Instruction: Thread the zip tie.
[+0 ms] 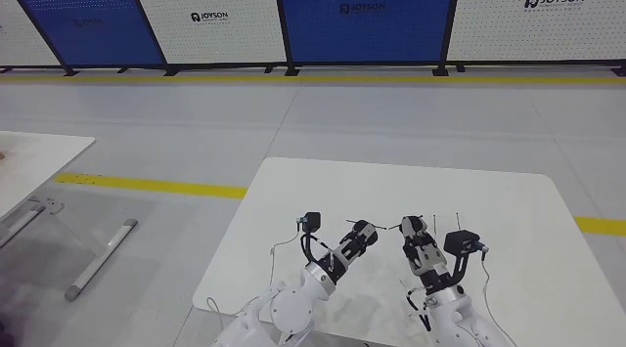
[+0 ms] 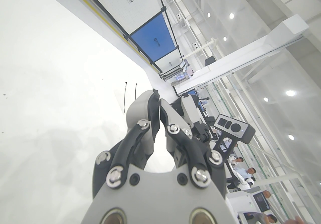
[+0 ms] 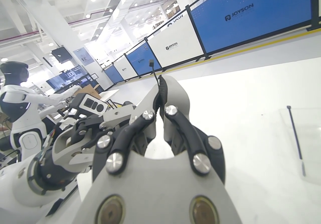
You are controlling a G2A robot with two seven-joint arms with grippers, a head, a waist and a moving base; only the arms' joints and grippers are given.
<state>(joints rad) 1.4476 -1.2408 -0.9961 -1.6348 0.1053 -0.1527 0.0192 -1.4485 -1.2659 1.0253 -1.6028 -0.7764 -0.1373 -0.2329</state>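
Your right end effector pinches the zip tie, head protruding, above the counter's near edge; the left end effector is closed on another zip tie. Gripped so shallowly, it may swivel and slip

Most of the zip tie is hidden inside the right hand.

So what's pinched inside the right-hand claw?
A black zip tie: its square head pokes out past the tips of the right gripper. The rest of the strap is covered inside the shut grip.
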